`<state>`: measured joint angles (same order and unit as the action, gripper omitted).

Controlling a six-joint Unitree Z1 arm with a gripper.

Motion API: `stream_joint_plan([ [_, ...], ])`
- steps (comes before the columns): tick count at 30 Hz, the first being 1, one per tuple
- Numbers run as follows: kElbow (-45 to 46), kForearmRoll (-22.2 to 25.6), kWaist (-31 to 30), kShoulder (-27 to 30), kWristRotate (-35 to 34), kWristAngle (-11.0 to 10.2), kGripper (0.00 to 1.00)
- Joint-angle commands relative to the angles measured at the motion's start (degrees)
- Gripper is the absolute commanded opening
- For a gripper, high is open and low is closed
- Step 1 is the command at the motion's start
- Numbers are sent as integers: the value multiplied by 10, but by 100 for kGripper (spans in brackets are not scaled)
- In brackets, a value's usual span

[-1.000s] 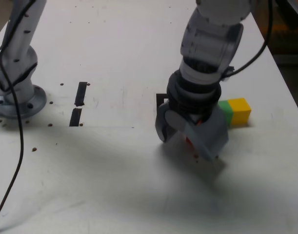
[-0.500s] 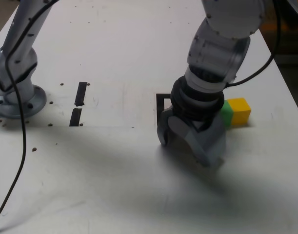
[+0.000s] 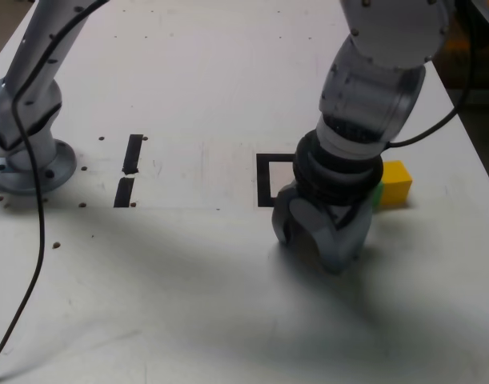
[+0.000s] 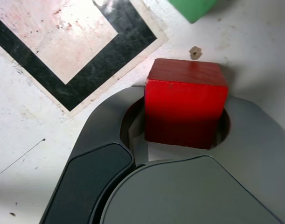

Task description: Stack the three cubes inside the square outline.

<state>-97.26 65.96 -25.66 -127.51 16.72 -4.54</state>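
Gripper pinches the red cube; square outline at ten o'clock, empty; green cube, yellow cube unstacked.

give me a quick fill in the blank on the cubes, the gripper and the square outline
1. The gripper is shut on the ____ cube.
2. In the exterior view, the yellow cube sits to the ____ of the arm.
3. The square outline holds ____ cubes.
4. The cube touching the yellow one is the ____ cube.

Missing words: red; right; no; green
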Motion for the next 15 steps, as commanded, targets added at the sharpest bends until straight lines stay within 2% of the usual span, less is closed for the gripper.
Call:
stream_joint_plan([
  [1, -3, -2, -3, -10, -2, -1, 29],
  [8, 1, 15, -12, 4, -26, -4, 19],
  [15, 22, 60, -28, 67, -98, -9, 18],
])
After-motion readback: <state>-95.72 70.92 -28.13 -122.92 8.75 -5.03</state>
